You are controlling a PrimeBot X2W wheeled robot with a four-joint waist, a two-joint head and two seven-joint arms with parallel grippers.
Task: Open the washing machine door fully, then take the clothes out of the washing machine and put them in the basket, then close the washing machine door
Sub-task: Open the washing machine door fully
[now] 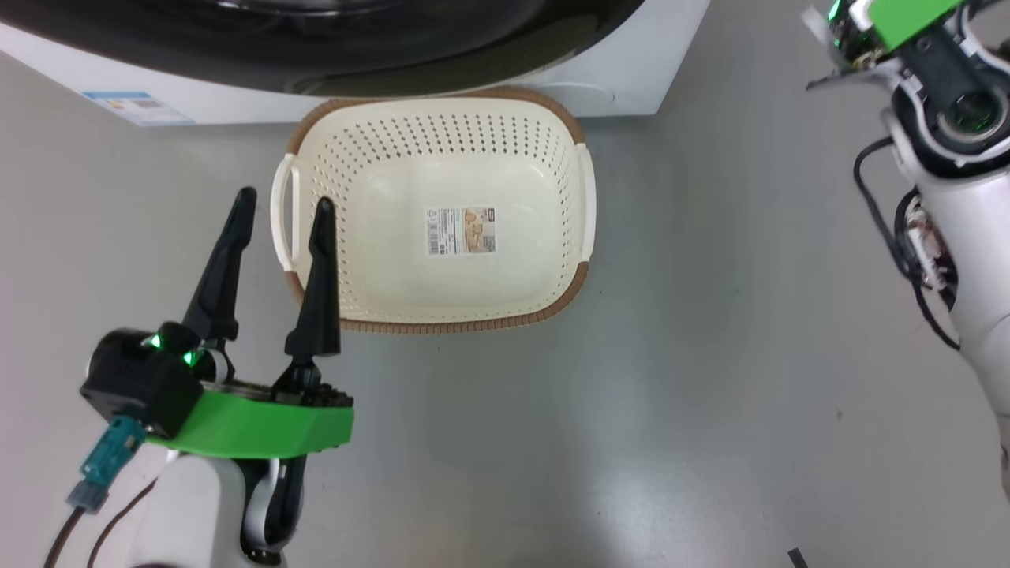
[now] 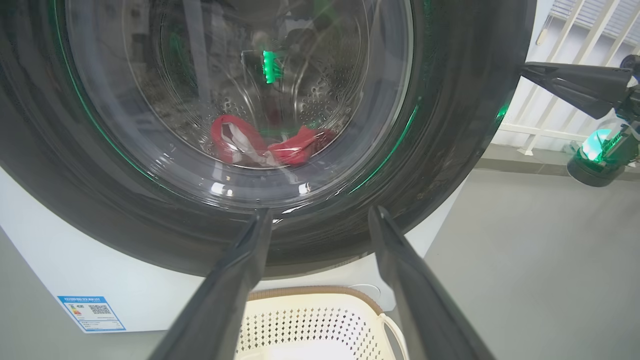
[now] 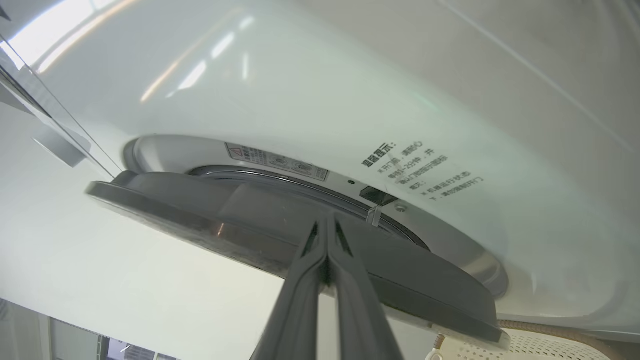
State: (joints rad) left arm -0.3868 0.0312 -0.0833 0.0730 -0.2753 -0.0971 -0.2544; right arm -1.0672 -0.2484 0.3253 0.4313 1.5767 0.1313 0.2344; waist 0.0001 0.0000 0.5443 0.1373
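The washing machine door point(image 2: 450, 150) has a wide black rim and a clear glass bowl. Through the glass the red and white clothes point(image 2: 295, 147) lie in the steel drum. In the right wrist view the door point(image 3: 200, 210) stands slightly ajar from the white washing machine point(image 3: 300, 100). My right gripper point(image 3: 326, 222) is shut, its tips at the door's edge, which is the rim's right side point(image 2: 525, 70) in the left wrist view. The cream basket point(image 1: 442, 323) sits empty on the floor below the door. My left gripper point(image 1: 282, 203) hovers open by the basket's left handle, holding nothing.
The grey floor point(image 1: 710, 355) stretches right of the basket. A blue label point(image 1: 138, 106) marks the machine's lower front. My right arm point(image 1: 955, 110) with loose cables stands at the upper right. White bars point(image 2: 575, 30) show beyond the machine's right side.
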